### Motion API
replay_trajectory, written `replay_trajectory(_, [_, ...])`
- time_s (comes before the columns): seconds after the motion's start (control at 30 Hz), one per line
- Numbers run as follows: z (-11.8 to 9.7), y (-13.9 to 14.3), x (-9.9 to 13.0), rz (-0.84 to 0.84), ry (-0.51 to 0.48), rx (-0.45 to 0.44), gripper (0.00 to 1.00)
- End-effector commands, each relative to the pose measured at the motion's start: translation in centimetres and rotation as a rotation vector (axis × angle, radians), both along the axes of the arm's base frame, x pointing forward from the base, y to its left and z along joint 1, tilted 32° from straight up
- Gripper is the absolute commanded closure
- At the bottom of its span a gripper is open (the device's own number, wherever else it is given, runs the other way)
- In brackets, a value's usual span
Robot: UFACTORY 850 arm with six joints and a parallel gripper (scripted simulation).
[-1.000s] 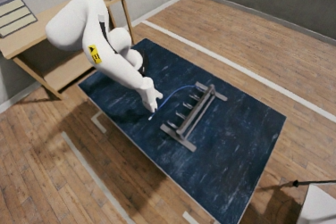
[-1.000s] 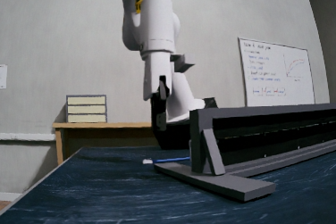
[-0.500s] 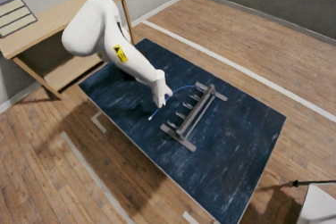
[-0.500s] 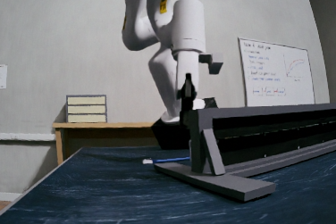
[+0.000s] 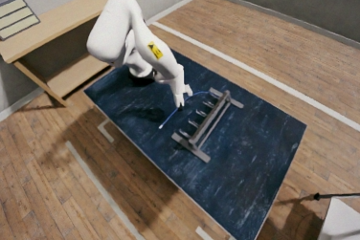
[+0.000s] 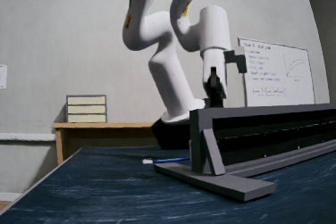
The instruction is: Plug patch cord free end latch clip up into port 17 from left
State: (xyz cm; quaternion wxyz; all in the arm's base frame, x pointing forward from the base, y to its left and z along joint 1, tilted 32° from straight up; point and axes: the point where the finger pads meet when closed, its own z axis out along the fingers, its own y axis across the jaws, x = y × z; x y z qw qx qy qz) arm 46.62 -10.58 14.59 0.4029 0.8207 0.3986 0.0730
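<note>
A dark grey free-standing rack (image 5: pixel 206 119) stands upright on the dark blue mat (image 5: pixel 201 138); it also shows close up in the exterior view (image 6: pixel 268 137). A blue patch cord (image 5: pixel 184 101) runs from the rack's far end across the mat. Its white free plug (image 5: pixel 161 126) lies on the mat, also visible in the exterior view (image 6: pixel 147 161). My gripper (image 5: pixel 180 105) points down over the middle of the cord, beside the rack. It is shut, and I see nothing between the fingers (image 6: pixel 214 102). The rack's top edge hides the fingertips in the exterior view.
A wooden desk (image 5: pixel 53 32) with a stack of binders (image 6: pixel 86 108) stands behind the mat. A whiteboard (image 6: pixel 277 72) hangs on the wall. The mat's front edge (image 5: pixel 144 157) is near the plug. A white object (image 5: pixel 342 219) stands at the lower right.
</note>
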Motion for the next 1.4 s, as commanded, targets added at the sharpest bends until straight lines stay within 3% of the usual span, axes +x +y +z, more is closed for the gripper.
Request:
replay_trajectory(0.0, [-0.3,2.6,1.0,-0.033,-0.164,0.016,1.00])
replay_trajectory(0.4, [-0.9,9.1,2.4,-0.069,-0.456,0.144,1.00])
replay_trajectory(0.47, [-0.9,9.1,2.4,-0.069,-0.456,0.144,1.00])
replay_trajectory(0.53, [-1.0,11.3,2.6,-0.072,-0.544,0.203,1.00])
replay_trajectory(0.93, [-1.4,18.4,2.5,-0.064,-0.785,0.436,1.00])
replay_trajectory(1.03, [-1.5,19.0,2.4,-0.063,-0.803,0.459,1.00])
replay_trajectory(1.13, [-1.6,21.7,2.0,-0.057,-0.874,0.566,1.00])
replay_trajectory(1.37, [-1.8,25.3,1.2,-0.048,-0.953,0.726,1.00])
